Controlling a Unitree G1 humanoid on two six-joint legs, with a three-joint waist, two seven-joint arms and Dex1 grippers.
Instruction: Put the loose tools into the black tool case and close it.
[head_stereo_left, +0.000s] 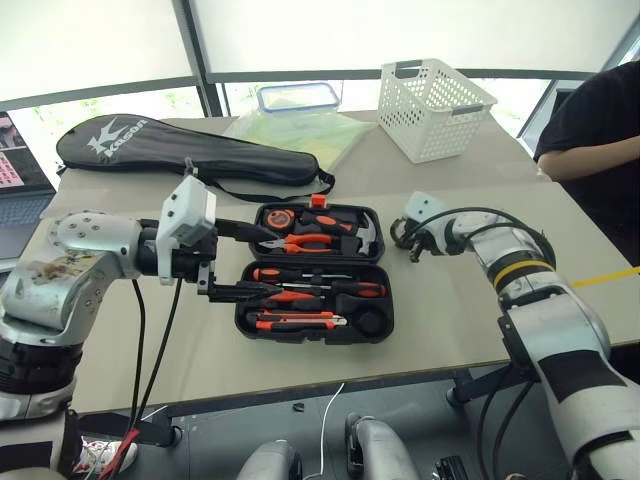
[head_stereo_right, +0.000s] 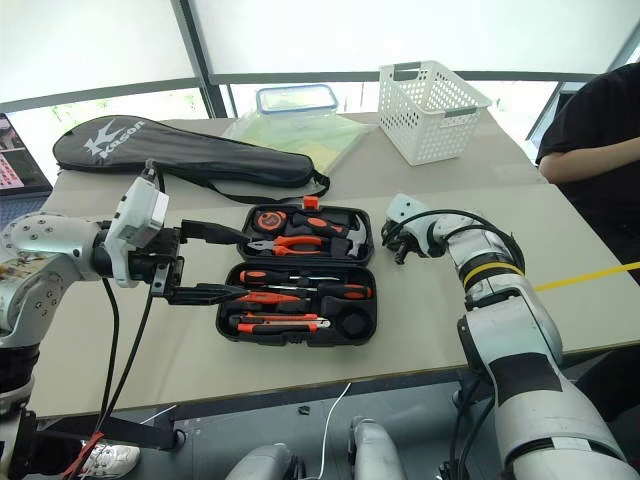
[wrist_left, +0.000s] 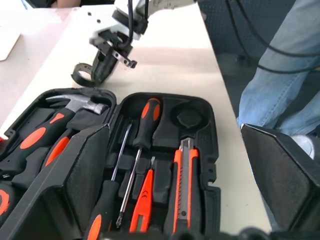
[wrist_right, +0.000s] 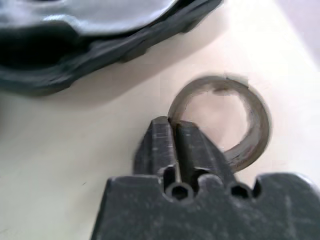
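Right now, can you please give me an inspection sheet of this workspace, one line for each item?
Surface: beige table, mostly bare at the near side.
Job's things: black tool case lies open; three screwdrivers and utility knife sit in its slots; tape roll lies on the table beside the case.
Clutter: white basket, black racket bag, clear plastic container, yellow-green sheet, laptop.
Grippers: left pincer open at the case's edge; right pincer shut on the tape roll's wall.
Cables: black cables hang from the left arm; white cable below the table.
Surroundings: windows behind; a person's dark sleeve at the far right.
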